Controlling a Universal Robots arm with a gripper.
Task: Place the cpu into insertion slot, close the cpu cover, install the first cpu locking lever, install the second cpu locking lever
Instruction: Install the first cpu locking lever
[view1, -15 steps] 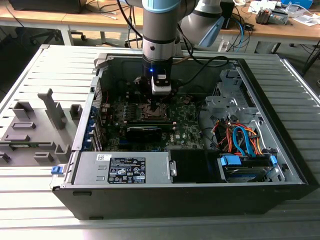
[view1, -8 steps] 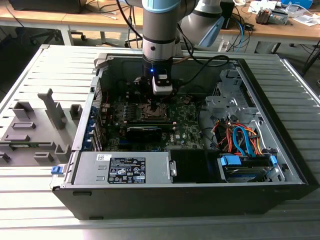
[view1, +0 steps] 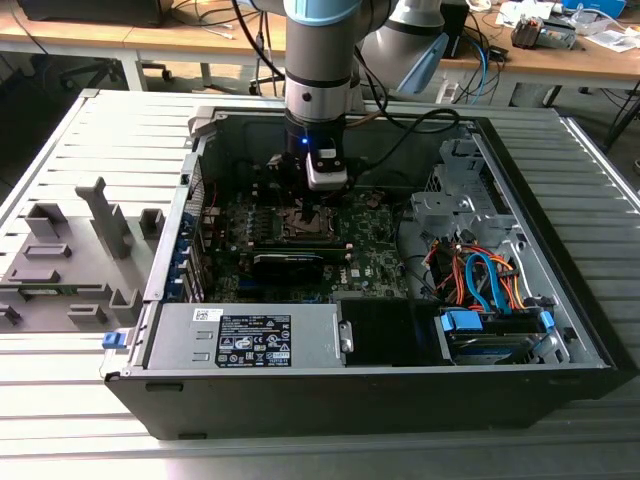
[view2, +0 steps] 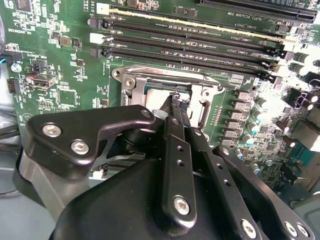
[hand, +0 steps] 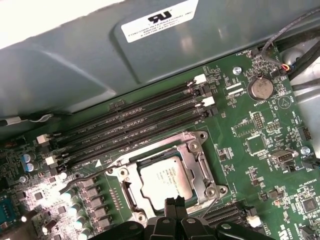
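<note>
Pincer (hand: 175, 202) closed, tips together at the insertion slot (hand: 132, 192) edge.
Holds nothing, with the cpu (hand: 165, 177) under lowered cpu cover (hand: 197, 162) (lever (hand: 95, 172) apparently loose); risks slipping off thin wire, gouging green board (hand: 255, 145).

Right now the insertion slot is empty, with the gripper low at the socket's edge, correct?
Not quite. The insertion slot is not empty: the cpu already lies in it, framed by the cpu cover, as the first wrist view shows. The gripper is indeed low at the socket's edge.
</note>
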